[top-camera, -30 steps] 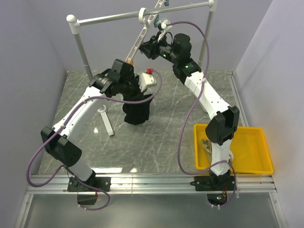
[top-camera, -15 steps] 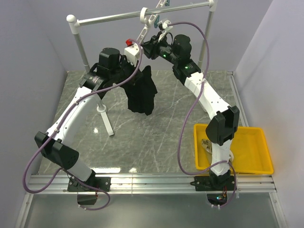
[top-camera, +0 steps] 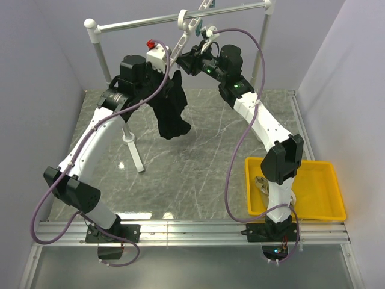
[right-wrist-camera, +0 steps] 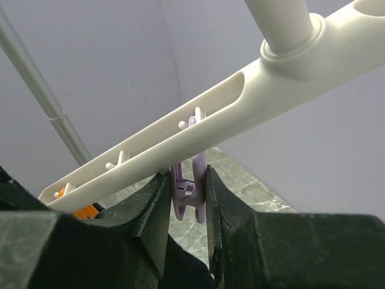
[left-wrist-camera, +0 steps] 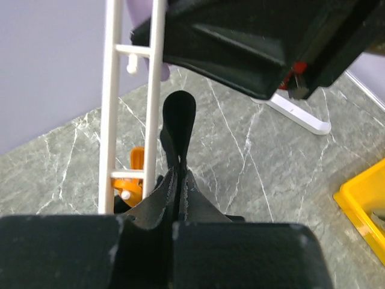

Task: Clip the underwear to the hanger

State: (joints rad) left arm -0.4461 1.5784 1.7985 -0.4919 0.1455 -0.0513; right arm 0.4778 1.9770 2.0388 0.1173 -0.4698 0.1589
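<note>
I found the left gripper (left-wrist-camera: 178,186) clamped tight on the underwear (top-camera: 170,117), raised at the far side, fabric hanging free above the table (top-camera: 204,162), just beside the lower end of the hanger (top-camera: 191,25) and its orange clip (left-wrist-camera: 135,174). The right gripper (right-wrist-camera: 188,186) pinched a lilac clip (right-wrist-camera: 191,195) on the hanger, which hung tilted from the rail (top-camera: 144,23)

Your right claw (right-wrist-camera: 186,173) pinching a lilac clip (right-wrist-camera: 191,194), white hanger (right-wrist-camera: 240,102) slanting from 8 to 2 o'clock, orange clip (right-wrist-camera: 85,211) at 8 o'clock.
</note>
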